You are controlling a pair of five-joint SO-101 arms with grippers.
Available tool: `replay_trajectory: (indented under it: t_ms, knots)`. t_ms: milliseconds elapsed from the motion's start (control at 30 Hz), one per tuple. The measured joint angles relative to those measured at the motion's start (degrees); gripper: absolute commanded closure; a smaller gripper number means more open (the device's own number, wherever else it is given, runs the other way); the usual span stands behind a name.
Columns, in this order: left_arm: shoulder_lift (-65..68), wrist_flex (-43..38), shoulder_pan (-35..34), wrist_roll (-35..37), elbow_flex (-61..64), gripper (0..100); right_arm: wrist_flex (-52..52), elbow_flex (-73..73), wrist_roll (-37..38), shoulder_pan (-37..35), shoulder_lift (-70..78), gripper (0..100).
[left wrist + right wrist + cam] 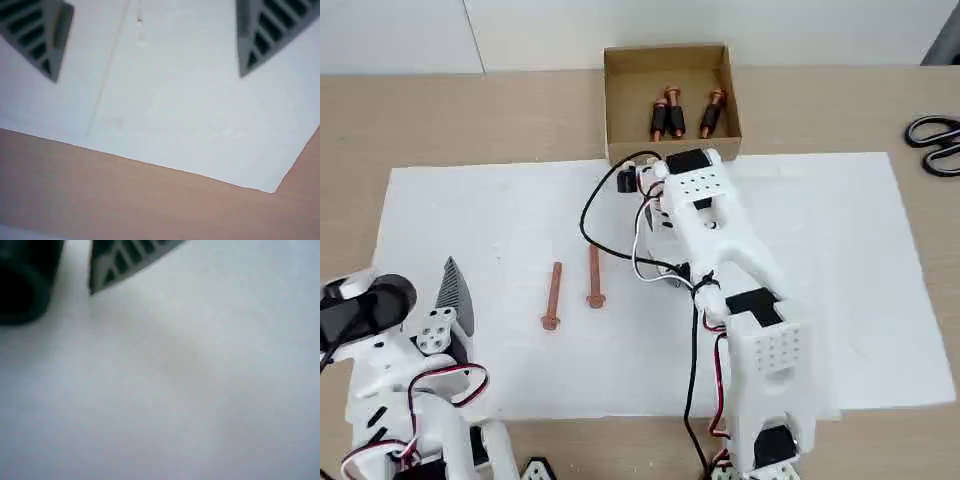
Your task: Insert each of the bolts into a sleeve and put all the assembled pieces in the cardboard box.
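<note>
Two copper bolts point(552, 295) point(594, 277) lie side by side on the white paper point(840, 260), left of centre. The cardboard box point(620, 100) stands at the back centre and holds three bolts in black sleeves point(673, 112). My right gripper point(648, 188) hangs low over the paper just in front of the box. In the right wrist view a blurred black object point(22, 285) lies right beside it; I cannot tell if it is held. My left gripper point(150, 45) is open over bare paper at the near left corner, with nothing between its fingers point(40, 35).
Black-handled scissors point(935, 145) lie on the wooden table at the far right edge. The right arm point(740, 280) stretches across the paper's middle, trailing a black cable loop point(588, 225) near the bolts. The paper's near edge point(165, 167) meets bare wood.
</note>
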Motion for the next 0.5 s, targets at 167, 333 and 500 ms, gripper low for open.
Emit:
replay_trajectory:
  t_ms: [167,333,500]
  knots:
    - [0.0,0.0,0.0,0.0,0.0,78,-0.09,-0.44,-0.44,0.09,0.88,89.4]
    - [0.0,0.0,0.0,0.0,0.0,78,-0.18,-0.79,-0.44,1.14,0.88,98.6]
    - [0.0,0.0,0.0,0.0,0.0,78,1.23,-0.35,-0.44,1.14,-1.14,99.5]
